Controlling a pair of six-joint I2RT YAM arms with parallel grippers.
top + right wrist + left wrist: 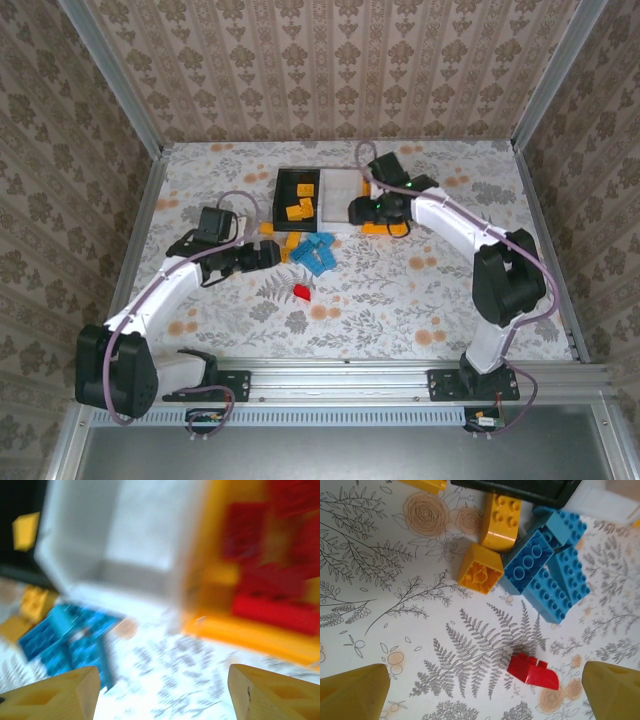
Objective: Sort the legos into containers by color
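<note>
Left arm (165,285) reaches forward and inward from its base, forearm low, left gripper (266,254) pointing right, jaws wide apart with nothing between the fingers (355,690). Right arm (450,215) has its elbow raised at the right and its forearm angled left. Right gripper (358,210) jaws parted, empty; wrist view blurred.

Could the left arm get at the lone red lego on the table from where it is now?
Probably yes. The left gripper is open and faces the red lego, which lies alone on the bare table, apart from the blue legos, with nothing between it and the fingers.
</note>
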